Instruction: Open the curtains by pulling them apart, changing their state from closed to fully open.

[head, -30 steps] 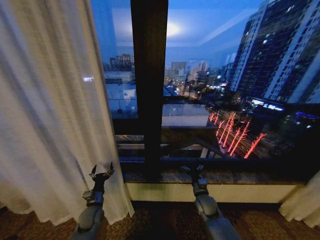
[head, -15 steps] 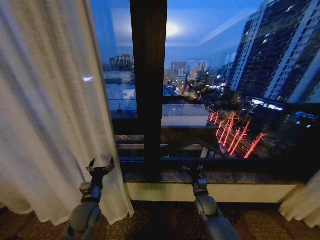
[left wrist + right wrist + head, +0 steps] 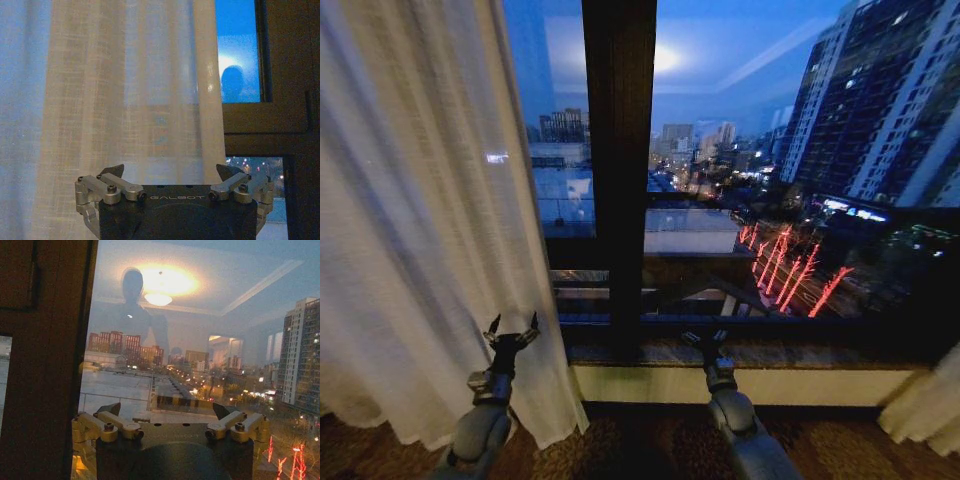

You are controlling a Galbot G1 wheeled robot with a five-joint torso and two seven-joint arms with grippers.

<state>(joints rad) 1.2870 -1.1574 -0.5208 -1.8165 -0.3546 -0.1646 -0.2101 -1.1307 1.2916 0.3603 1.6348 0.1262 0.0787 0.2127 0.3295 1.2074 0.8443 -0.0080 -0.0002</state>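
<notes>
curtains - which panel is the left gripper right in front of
The big left curtain panel; the open left gripper sits before its inner edge. The other panel hangs far right.

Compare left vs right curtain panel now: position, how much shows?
The left curtain hangs full height across the window's left side, its inner edge near the dark mullion; the right curtain shows as a bunched corner far right. The open left gripper sits in front of the left curtain; the open right gripper faces bare glass. Both are sheer cream.

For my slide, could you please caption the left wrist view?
Open left tool faces the sheer curtain, its edge beside the dark window frame.
</notes>
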